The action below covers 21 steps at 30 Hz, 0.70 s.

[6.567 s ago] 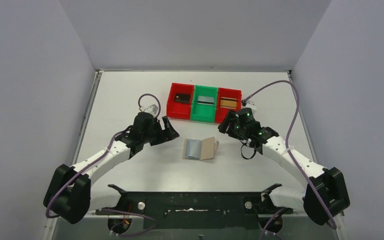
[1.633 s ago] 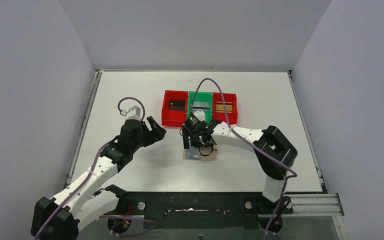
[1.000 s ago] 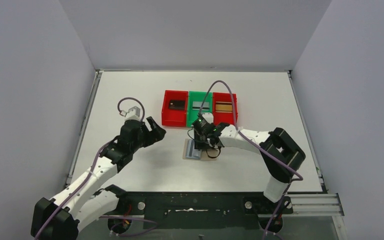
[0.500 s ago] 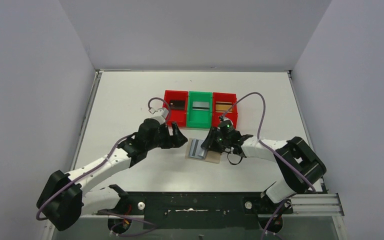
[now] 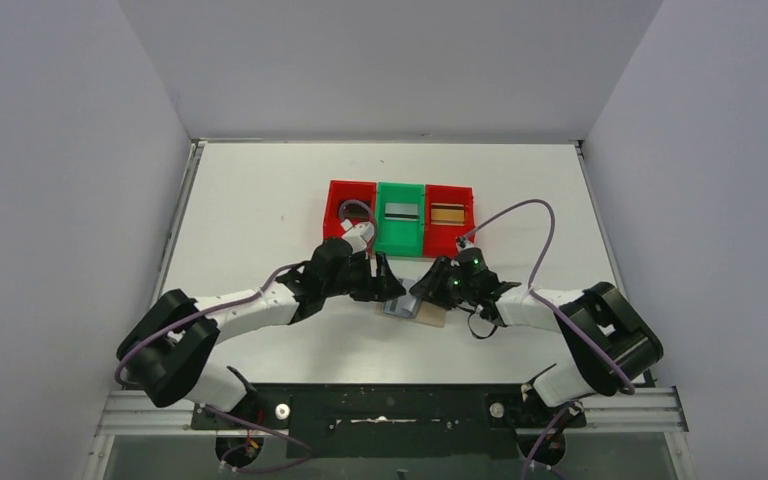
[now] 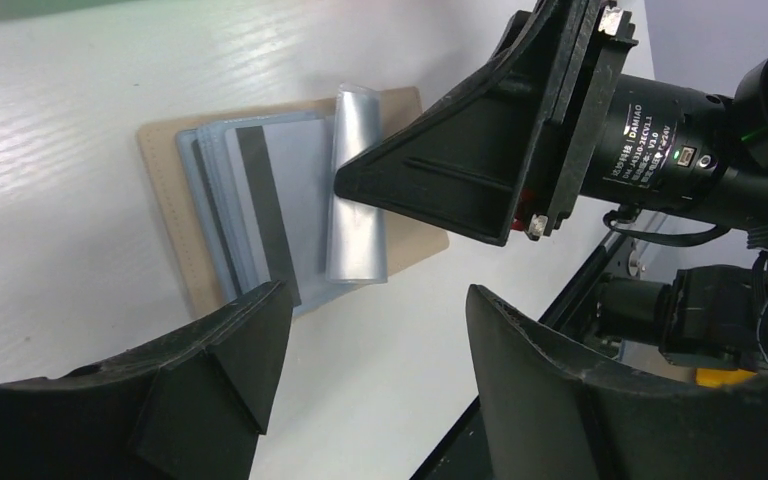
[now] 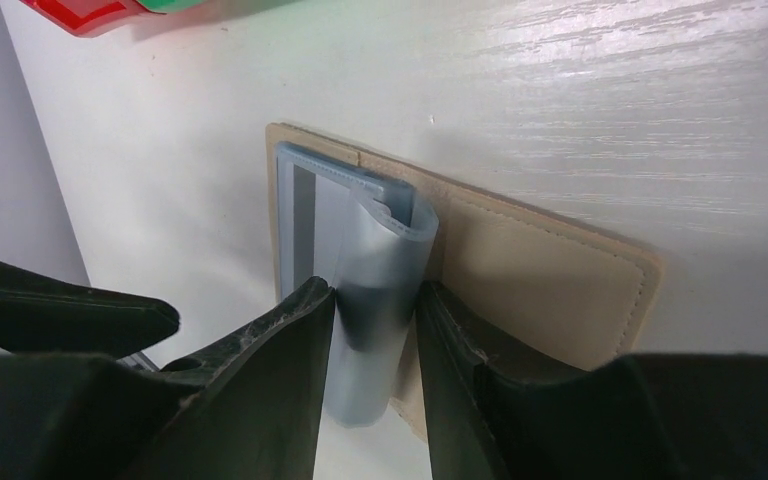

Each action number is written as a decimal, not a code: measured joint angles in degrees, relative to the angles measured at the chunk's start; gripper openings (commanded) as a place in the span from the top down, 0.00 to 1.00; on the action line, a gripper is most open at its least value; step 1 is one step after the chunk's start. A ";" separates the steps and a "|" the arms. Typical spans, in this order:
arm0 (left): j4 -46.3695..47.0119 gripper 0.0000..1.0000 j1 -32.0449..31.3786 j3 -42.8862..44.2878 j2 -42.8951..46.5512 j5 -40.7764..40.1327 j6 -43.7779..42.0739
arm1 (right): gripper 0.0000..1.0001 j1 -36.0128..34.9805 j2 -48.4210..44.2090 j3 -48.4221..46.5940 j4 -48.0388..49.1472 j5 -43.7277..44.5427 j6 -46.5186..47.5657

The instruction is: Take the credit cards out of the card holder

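**Card holder (image 5: pixel 428 318), open on the desk (image 5: pixel 250 200), just on the near side of the green bin (image 5: pixel 398 238).** My right jaws are closed on the holder's light blue lining (image 7: pixel 385 270) and pinch the flap into an upright curl. I judge this both peels the flap back and pins the holder flat, so the pocket beneath is exposed. A grey card with a dark stripe (image 6: pixel 265 210) lies uncovered in that pocket. My left jaws hang open just above it, gripping nothing, placed, I judge, to draw it out. The green bin holds a silver card (image 5: pixel 400 211), and the red bin (image 5: pixel 440 236) touching it holds a gold-brown card (image 5: pixel 448 212). The striped card is not yet lifted.
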<state>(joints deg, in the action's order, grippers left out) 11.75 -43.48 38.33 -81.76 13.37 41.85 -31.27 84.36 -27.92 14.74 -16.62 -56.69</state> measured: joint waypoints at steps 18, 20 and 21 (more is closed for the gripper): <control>9.86 0.56 -0.74 3.82 -17.70 10.67 9.29 | 0.60 2.73 -0.33 2.91 5.35 -2.93 -2.40; 10.01 0.56 -0.74 3.82 -18.69 10.88 10.43 | 0.60 2.95 -0.33 2.93 5.40 -2.97 -2.51; 10.14 0.55 -0.74 3.82 -18.78 10.86 10.73 | 0.60 3.10 -0.33 2.95 5.38 -3.02 -2.51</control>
<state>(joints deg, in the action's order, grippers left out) 21.89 -44.23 42.15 -100.53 24.23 52.58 -28.16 84.03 -24.97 20.12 -19.64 -59.20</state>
